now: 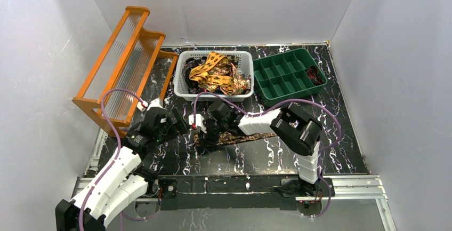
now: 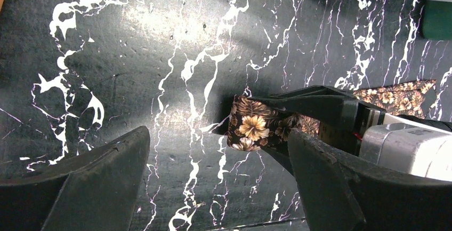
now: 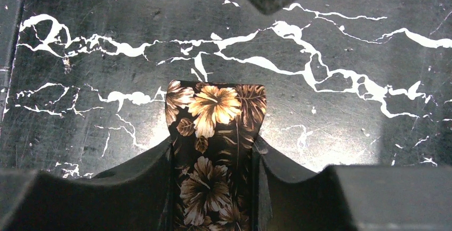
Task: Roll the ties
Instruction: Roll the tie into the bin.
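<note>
A dark brown tie (image 1: 240, 137) with tan flowers lies flat on the black marbled table, running left to right in front of the arms. My right gripper (image 3: 213, 152) has its two fingers pressed against both edges of the tie's (image 3: 214, 108) squared left end, which sticks out past the tips. In the left wrist view that end (image 2: 249, 127) pokes out from the right arm's fingers (image 2: 320, 102). My left gripper (image 2: 218, 180) hovers just to the left of it, wide open with only bare table between its fingers. More ties (image 1: 216, 73), yellow-orange and dark, are heaped in a white basket (image 1: 184, 89).
A green compartment tray (image 1: 266, 89) stands right of the basket, with something dark in its far right cell. An orange slatted rack (image 1: 122, 65) leans at the back left. Purple cables loop over both arms. White walls enclose the table.
</note>
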Tool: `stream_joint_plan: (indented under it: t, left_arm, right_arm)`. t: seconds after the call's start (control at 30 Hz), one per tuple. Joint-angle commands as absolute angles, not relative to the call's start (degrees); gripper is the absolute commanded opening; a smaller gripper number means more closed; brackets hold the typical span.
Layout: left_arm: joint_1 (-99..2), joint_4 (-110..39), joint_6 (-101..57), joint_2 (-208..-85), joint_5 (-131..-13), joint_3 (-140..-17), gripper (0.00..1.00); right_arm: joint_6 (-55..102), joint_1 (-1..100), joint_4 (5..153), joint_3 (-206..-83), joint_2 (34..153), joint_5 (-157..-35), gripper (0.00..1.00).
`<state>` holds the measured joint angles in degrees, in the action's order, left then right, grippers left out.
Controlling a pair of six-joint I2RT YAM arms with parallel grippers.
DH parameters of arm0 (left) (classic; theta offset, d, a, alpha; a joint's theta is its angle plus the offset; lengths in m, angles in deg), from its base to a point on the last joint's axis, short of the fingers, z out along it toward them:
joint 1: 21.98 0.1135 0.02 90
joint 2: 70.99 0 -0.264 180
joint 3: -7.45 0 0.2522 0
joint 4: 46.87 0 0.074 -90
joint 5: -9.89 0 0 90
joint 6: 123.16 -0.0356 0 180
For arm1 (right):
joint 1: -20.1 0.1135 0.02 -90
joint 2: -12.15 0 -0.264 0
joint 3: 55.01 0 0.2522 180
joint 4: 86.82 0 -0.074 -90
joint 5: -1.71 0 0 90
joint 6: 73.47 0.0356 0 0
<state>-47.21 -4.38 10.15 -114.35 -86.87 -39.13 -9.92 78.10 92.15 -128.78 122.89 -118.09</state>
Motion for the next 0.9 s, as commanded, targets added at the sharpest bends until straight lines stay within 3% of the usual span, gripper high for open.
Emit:
stream_joint_plan:
  t: [0.0, 0.1, 0.17, 0.33, 0.37, 0.6, 0.7, 0.77, 0.87]
  left_arm:
    - [-46.8, -4.4, 9.6, -114.3, -86.4, -38.7, 0.98]
    - [-46.8, -4.6, 9.6, -114.3, -86.2, -38.3, 0.98]
    - [-46.8, -4.9, 9.7, -114.5, -85.9, -38.1, 0.98]
    - [-46.8, -5.9, 10.1, -114.8, -85.2, -37.4, 0.98]
    - [-46.8, -6.0, 10.3, -114.8, -85.1, -37.2, 0.98]
    - [-46.8, -8.0, 10.5, -116.0, -84.0, -36.4, 0.98]
    - [-46.8, -8.5, 10.5, -116.7, -83.6, -35.9, 0.98]
    - [-46.8, -9.2, 10.7, -116.9, -83.0, -35.2, 0.98]
    - [-46.8, -11.0, 11.3, -117.2, -81.2, -33.5, 0.98]
  right_arm:
    - [-10.9, 78.9, 89.7, -129.3, 123.0, -118.3, 0.5]
    - [-11.7, 78.9, 88.7, -129.7, 122.7, -119.5, 0.5]
    - [-11.2, 78.9, 89.6, -129.6, 122.2, -119.2, 0.55]
    - [-6.0, 78.9, 95.0, -128.0, 117.4, -117.6, 0.95]
    - [-4.3, 78.8, 97.4, -126.9, 115.6, -116.8, 0.98]
    - [19.9, 77.2, 111.1, -114.6, 102.3, -100.6, 0.99]
    - [39.7, 76.2, 101.4, -113.9, 98.2, -89.6, 0.99]
    - [49.8, 75.0, 93.5, -115.6, 97.7, -91.2, 0.99]
    - [61.0, 74.7, 91.2, -115.3, 98.6, -93.7, 0.87]
